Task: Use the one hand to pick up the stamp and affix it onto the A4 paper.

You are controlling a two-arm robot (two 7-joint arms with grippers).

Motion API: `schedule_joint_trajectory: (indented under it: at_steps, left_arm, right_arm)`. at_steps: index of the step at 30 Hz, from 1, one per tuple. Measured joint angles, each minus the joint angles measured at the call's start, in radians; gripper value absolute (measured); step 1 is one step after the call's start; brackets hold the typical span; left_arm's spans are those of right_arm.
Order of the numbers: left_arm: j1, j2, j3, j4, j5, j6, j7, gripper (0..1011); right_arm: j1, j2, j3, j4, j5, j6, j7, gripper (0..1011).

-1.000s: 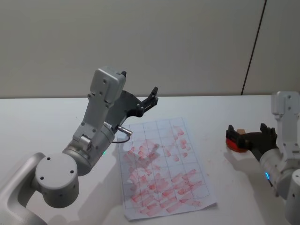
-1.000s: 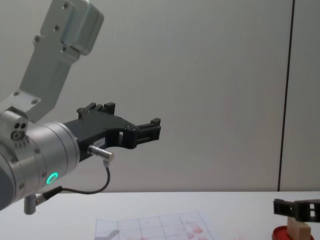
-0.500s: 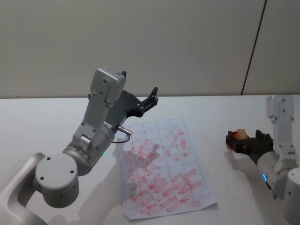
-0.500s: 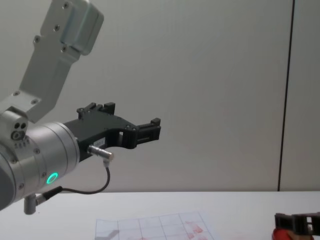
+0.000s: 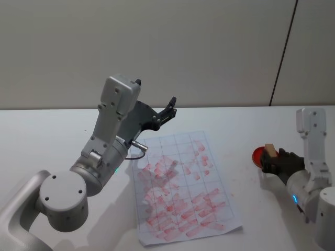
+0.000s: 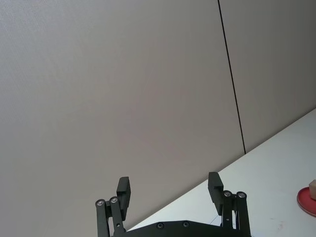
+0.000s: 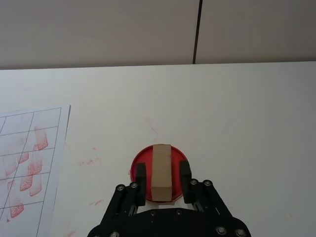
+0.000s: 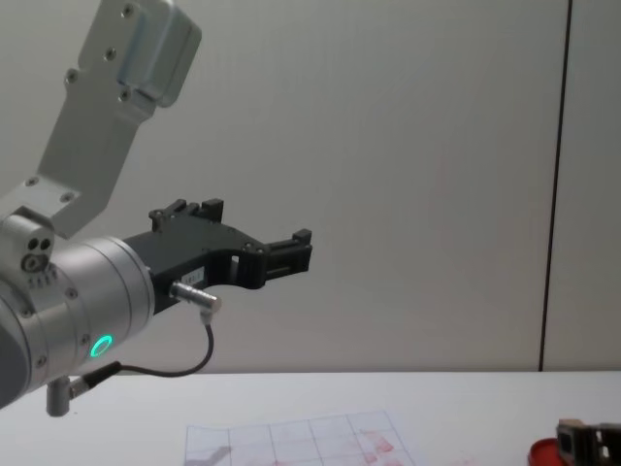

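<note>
The stamp (image 7: 161, 158) stands on the red ink pad (image 7: 143, 159) at lower centre, flanked by the right gripper (image 7: 162, 173), whose fingers are narrowly open and not yet clamped. Lifting and pressing onto the A4 paper (image 5: 180, 188) remain to be done. The left gripper (image 6: 170, 190) is held aloft, its fingers spread and empty.

White table (image 5: 42, 130), with an A4 paper (image 5: 180, 185) and an ink pad (image 5: 257, 155) laid on it.
The paper is spread flat near the middle of the tabletop, slightly skewed, and its faint grid is crowded with reddish-pink marks, thickest toward the near end. The flat, round, red ink pad is set well apart from the sheet, on the robot's right side. Faint reddish smears (image 7: 89, 162) are seen on the bare white surface between the two.
</note>
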Motion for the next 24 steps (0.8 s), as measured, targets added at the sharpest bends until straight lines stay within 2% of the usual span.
schedule_joint_trajectory:
  at_steps: [1, 2, 4, 5, 6, 7, 24]
  left_arm:
    - [0.0, 0.0, 0.0, 0.0, 0.0, 0.0, 0.0, 1001]
    - [0.0, 0.0, 0.0, 0.0, 0.0, 0.0, 0.0, 1002]
    - [0.0, 0.0, 0.0, 0.0, 0.0, 0.0, 0.0, 1001]
    - [0.0, 0.0, 0.0, 0.0, 0.0, 0.0, 0.0, 1001]
    - [0.0, 0.0, 0.0, 0.0, 0.0, 0.0, 0.0, 1001]
    - [0.0, 0.0, 0.0, 0.0, 0.0, 0.0, 0.0, 1001]
    - [0.0, 0.0, 0.0, 0.0, 0.0, 0.0, 0.0, 1001]
  right_arm:
    - [0.001, -0.001, 0.001, 0.001, -0.001, 0.001, 0.0, 389]
    - [0.001, -0.001, 0.001, 0.002, -0.002, 0.001, 0.0, 389]
    - [0.001, -0.002, 0.002, 0.002, -0.003, 0.001, 0.0, 289]
    - [0.001, -0.002, 0.003, 0.002, -0.005, 0.001, -0.001, 289]
    - [0.001, -0.002, 0.003, 0.002, -0.005, 0.001, -0.001, 234]
    - [0.001, -0.002, 0.004, 0.002, -0.006, 0.001, -0.001, 222]
    - [0.001, 0.003, 0.02, -0.011, -0.029, -0.019, 0.0, 214]
